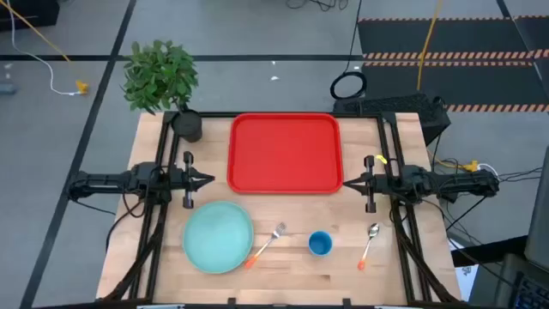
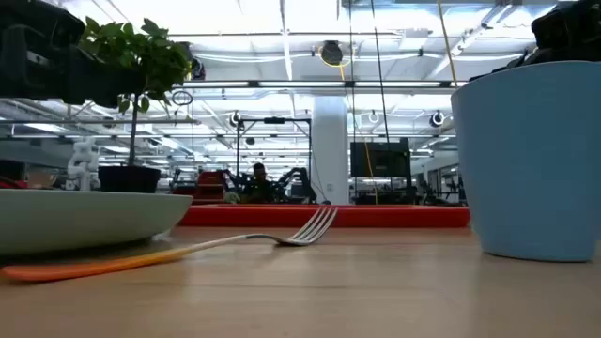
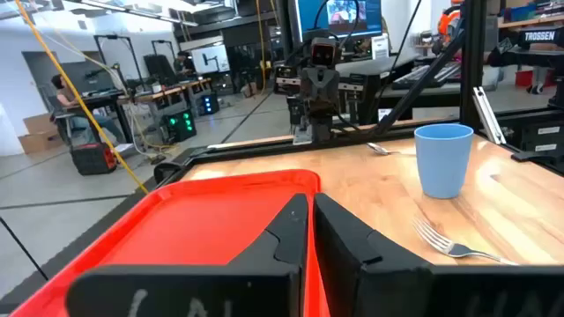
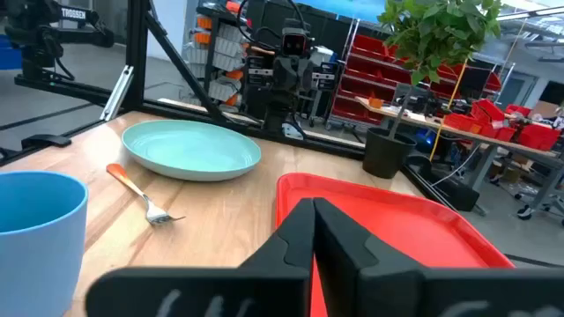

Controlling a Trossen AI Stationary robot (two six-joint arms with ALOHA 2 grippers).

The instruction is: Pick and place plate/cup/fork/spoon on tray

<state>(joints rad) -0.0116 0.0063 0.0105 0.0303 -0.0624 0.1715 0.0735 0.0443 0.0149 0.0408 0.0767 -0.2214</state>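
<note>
Both end effectors, left [image 1: 206, 180] and right [image 1: 349, 182], sit closed beside the bare red tray [image 1: 285, 153]; plate [image 1: 218, 237], fork [image 1: 267, 245], cup [image 1: 320, 244], spoon [image 1: 369, 245] on table [image 1: 283, 275].

I see, nearer me than the large red rectangular plastic tray [image 1: 285, 153], left to right: round mint plate [image 1: 218, 237], orange-handled fork [image 1: 266, 245], small blue cup [image 1: 320, 244], orange-handled spoon [image 1: 369, 244].

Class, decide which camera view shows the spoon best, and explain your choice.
The high view: the whole spoon lies in sight, right of the cup. The left wrist view shows only its bowl beyond the cup; the low and right wrist views miss it.
</note>
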